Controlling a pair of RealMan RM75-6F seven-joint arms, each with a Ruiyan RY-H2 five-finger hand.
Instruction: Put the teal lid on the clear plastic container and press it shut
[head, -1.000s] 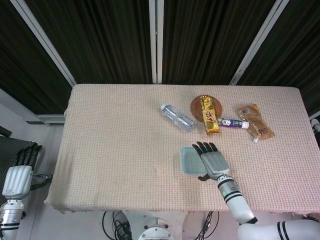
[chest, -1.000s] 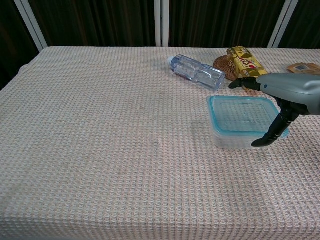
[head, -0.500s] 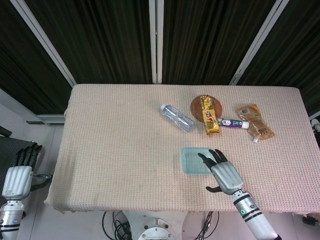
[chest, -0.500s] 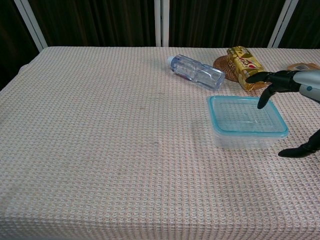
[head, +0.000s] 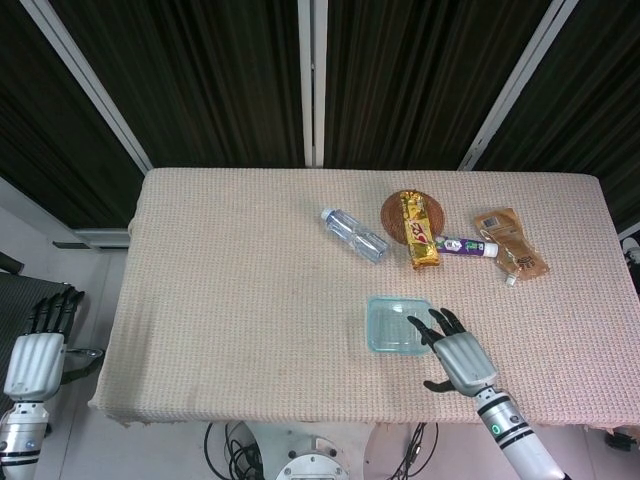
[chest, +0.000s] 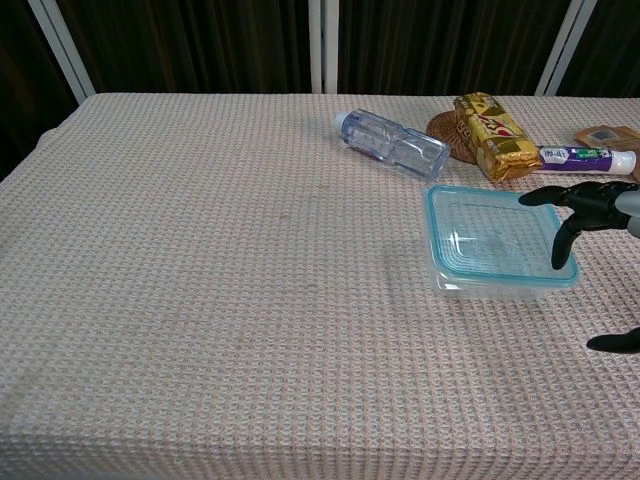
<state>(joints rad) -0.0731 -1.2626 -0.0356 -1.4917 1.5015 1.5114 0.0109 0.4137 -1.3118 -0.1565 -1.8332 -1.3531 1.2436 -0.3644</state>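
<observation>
Since a second ago the right hand (head: 462, 358) has drawn back off the teal lid (chest: 500, 233) toward the desk's near right edge, and the clear plastic container (head: 399, 324) wearing that lid has slid slightly right. Pale waffle-weave cloth covers the desk (head: 240, 270) before dark curtains, its left and middle bare, while a water bottle (head: 354, 234), gold snack bar (head: 419, 230), purple tube (head: 465, 246) and brown pouch (head: 510, 243) cluster along the far right. Right fingers (chest: 563, 243) spread, holding nothing, tips over the lid's right rim; the left hand (head: 38, 350) hangs off the desk's left side, fingers straight and slightly apart.
</observation>
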